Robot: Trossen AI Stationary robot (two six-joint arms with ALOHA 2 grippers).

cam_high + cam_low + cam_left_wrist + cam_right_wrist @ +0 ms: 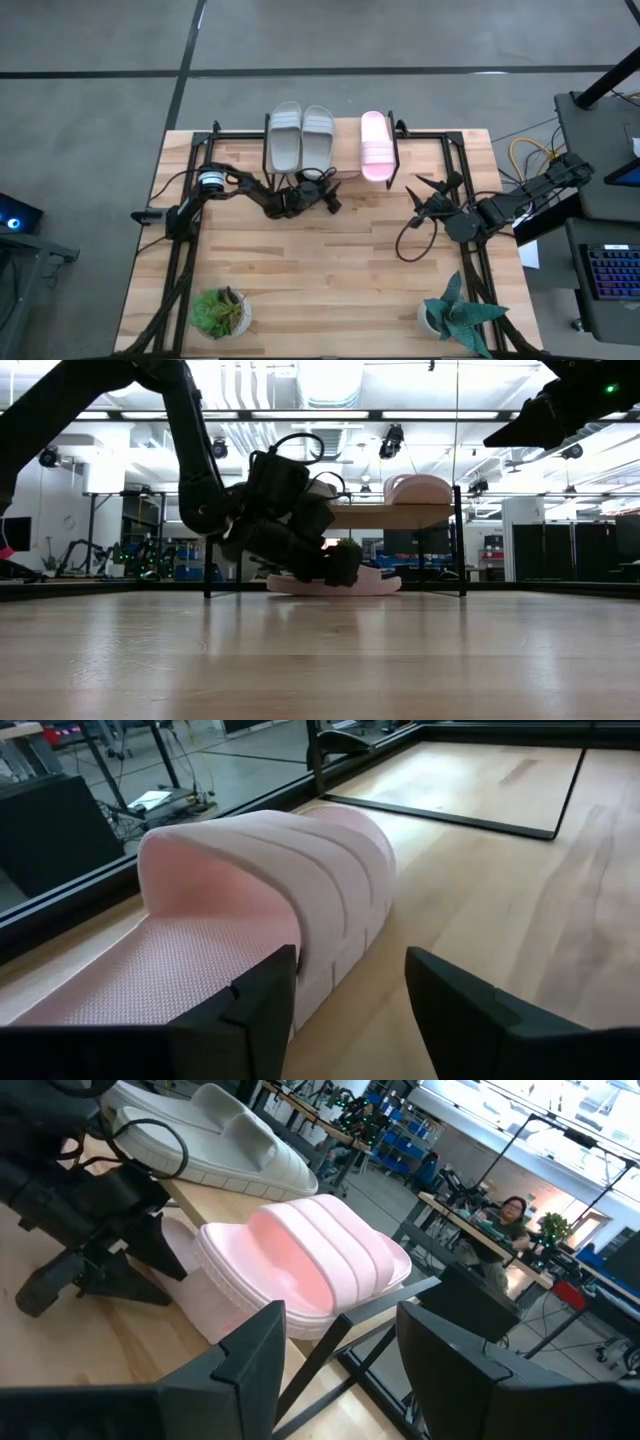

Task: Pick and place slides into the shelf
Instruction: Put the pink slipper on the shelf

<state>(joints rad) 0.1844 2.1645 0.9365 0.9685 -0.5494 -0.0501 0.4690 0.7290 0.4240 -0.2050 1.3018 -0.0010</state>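
The shelf (400,515) stands at the table's far edge. Two pale grey slides (300,137) and one light pink slide (376,146) lie on its plank. The second pink slide (270,860) lies sole-down on the table under the shelf (300,584). My left gripper (333,196) is low at this slide, open, with one finger (265,1005) over the footbed and the other on the table side of its edge. My right gripper (420,196) hovers open to the right of the shelf, pointing at it (340,1330). My left gripper stands open astride the long side edge (330,970) of the pink slide on the table, coming in level from the near side. Whether either finger touches the foam, I cannot tell.
Two potted plants (220,312) (455,315) stand at the table's near corners. A black cable loop (410,240) hangs below the right arm. Thin black shelf legs (207,575) (462,550) flank the slide on the table. Bare wood lies between the arms and the plants.
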